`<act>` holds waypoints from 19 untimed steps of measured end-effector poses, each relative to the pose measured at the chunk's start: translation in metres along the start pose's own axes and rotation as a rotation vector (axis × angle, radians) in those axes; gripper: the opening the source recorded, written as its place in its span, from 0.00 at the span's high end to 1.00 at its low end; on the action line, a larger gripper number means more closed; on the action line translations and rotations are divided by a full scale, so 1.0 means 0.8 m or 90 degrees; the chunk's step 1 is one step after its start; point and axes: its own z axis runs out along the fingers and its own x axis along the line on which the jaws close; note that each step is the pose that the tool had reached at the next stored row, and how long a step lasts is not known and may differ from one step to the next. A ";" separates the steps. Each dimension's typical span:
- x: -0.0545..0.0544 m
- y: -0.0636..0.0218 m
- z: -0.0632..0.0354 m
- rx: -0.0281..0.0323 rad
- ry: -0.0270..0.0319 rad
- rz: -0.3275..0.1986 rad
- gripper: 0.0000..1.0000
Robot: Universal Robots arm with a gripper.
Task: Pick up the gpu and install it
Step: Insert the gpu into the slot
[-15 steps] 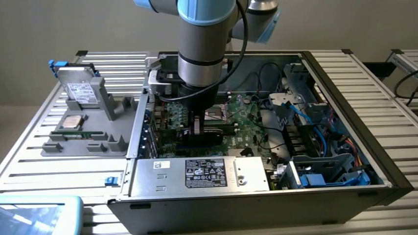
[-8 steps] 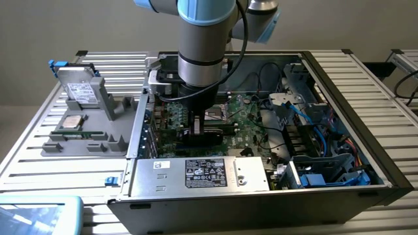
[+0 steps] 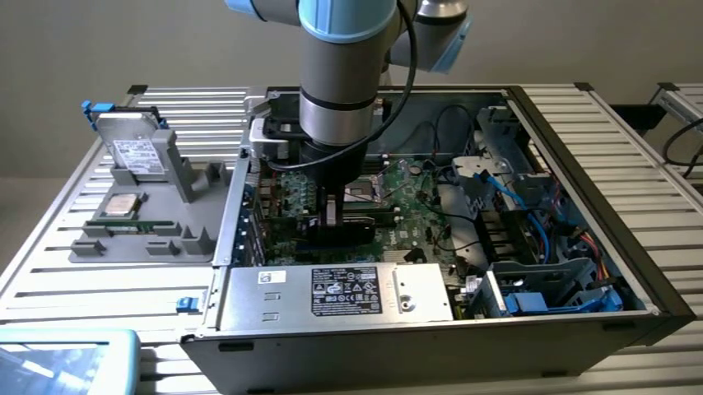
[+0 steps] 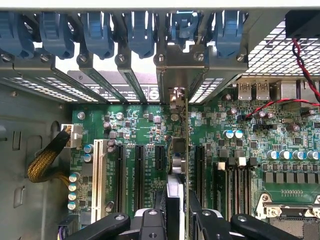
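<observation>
- Landmark: open PC case (image 3: 571, 123) lying on its side on a slatted table (image 3: 44, 247). Items listed from the exterior view's left to its right.
- Off the case's left wall: grey parts tray (image 3: 132, 239) on the table. A silver drive (image 3: 137, 152) with white label stands upright at its far end; a CPU (image 3: 118, 204) lies flat in a pocket nearer the camera.
- Below the tray, at the table's near corner: a light blue object (image 3: 66, 362), cut off by the frame edge.
- Inside the case, left part: green motherboard (image 3: 407, 210). The arm (image 3: 346, 74) comes straight down over it, close to the case's left wall.
- Gripper (image 3: 329, 216) sits low over the motherboard's slot area. In the wrist view the gripper (image 4: 177, 212) fingers (image 4: 149, 220) are pinching the gpu (image 4: 178, 165) edge-on from both sides.
- The gpu stands upright, on edge, in line with the black slots (image 4: 139, 170); its metal bracket reaches the rear slot openings under the blue clips (image 4: 137, 32). Whether it is fully seated, cannot tell.
- Near wall of the case, below the gripper: silver power supply (image 3: 341, 292) with a black label.
- Right part of the case: drive cage with blue cables (image 3: 549, 288).
</observation>
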 end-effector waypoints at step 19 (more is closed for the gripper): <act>0.000 0.002 0.001 0.0002 0.0000 0.000 0.72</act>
